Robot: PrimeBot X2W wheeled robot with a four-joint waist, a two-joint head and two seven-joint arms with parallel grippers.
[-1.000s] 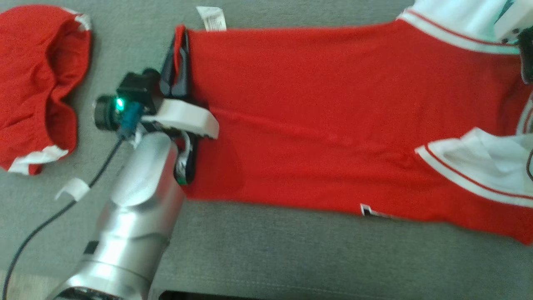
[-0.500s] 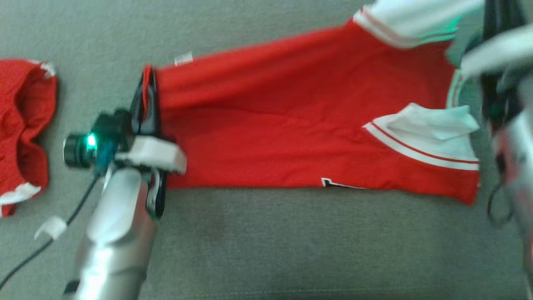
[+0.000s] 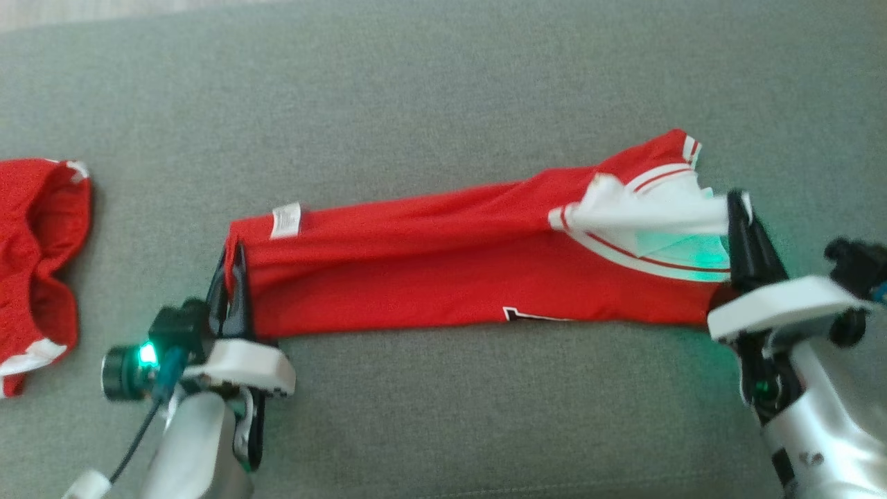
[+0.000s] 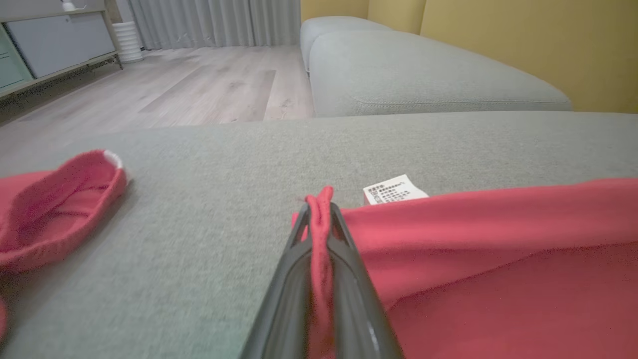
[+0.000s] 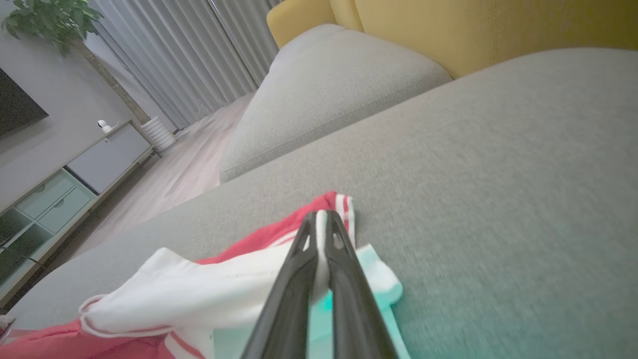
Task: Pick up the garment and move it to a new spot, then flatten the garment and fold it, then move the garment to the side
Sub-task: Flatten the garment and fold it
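While left jaws at 8 o'clock and right jaws at 3 clamp the garment (image 3: 429,277) at both ends, folding appears underway; side-move outstanding.

A grey fabric sofa seat (image 3: 443,90) carries two garments. A red jersey (image 3: 429,277) with white trim lies pulled out long and narrow across its middle and right part. Crumpled red shorts (image 3: 41,229) lie well apart toward its left end.
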